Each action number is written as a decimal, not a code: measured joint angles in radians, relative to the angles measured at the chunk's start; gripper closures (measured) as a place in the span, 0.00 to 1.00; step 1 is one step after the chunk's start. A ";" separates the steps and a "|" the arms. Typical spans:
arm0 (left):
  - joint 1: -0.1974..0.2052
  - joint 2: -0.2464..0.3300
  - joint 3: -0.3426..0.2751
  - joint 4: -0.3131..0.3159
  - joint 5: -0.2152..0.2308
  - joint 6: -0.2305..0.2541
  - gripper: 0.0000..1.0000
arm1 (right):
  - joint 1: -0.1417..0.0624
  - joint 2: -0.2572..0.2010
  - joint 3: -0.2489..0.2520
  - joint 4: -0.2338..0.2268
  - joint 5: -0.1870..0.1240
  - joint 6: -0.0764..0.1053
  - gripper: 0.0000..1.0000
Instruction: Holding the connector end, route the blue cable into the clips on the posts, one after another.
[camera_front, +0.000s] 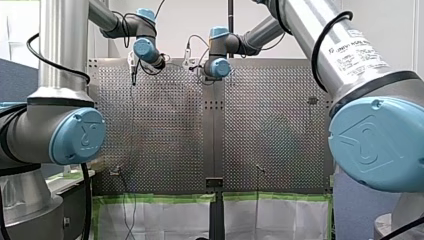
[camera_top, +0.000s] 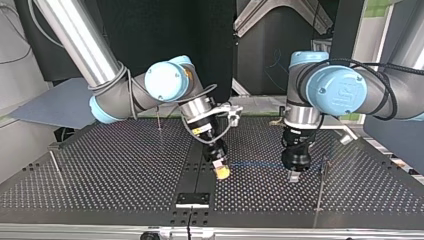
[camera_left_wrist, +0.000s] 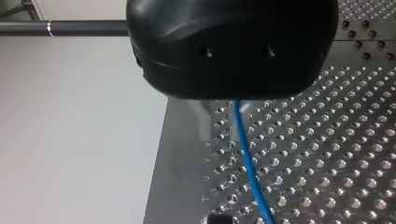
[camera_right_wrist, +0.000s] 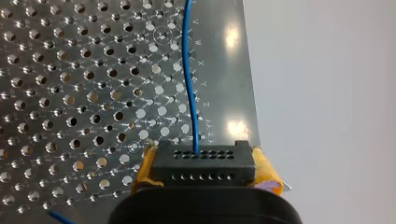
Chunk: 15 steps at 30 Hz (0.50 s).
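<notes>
The black connector (camera_right_wrist: 203, 163) sits between the yellow pads (camera_right_wrist: 268, 175) of my right gripper (camera_top: 220, 170), which is shut on it just above the perforated table. From the connector the thin blue cable (camera_right_wrist: 188, 79) runs over the plate. In the top view the cable (camera_top: 255, 164) stretches level from the right gripper to my left gripper (camera_top: 294, 174), which hangs low over the table at the right. In the left wrist view the cable (camera_left_wrist: 247, 163) comes out from under the black gripper body (camera_left_wrist: 233, 46), which hides the grip.
Thin posts stand on the table: one (camera_top: 322, 182) close beside the left gripper near the front edge, one (camera_top: 159, 120) at the back, one (camera_top: 56, 164) at the far left. A black bracket (camera_top: 192, 199) sits at the front middle. The plate's edge (camera_right_wrist: 250, 84) runs beside the connector.
</notes>
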 joint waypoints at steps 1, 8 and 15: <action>0.001 0.000 0.000 0.000 0.000 -0.002 1.00 | -0.001 0.000 0.000 0.000 0.000 0.000 1.00; 0.005 0.000 0.000 0.000 0.000 -0.013 1.00 | -0.005 0.000 0.000 0.005 0.000 0.000 1.00; 0.005 0.000 0.000 0.000 0.002 -0.016 1.00 | -0.010 0.000 0.000 0.006 0.000 0.000 1.00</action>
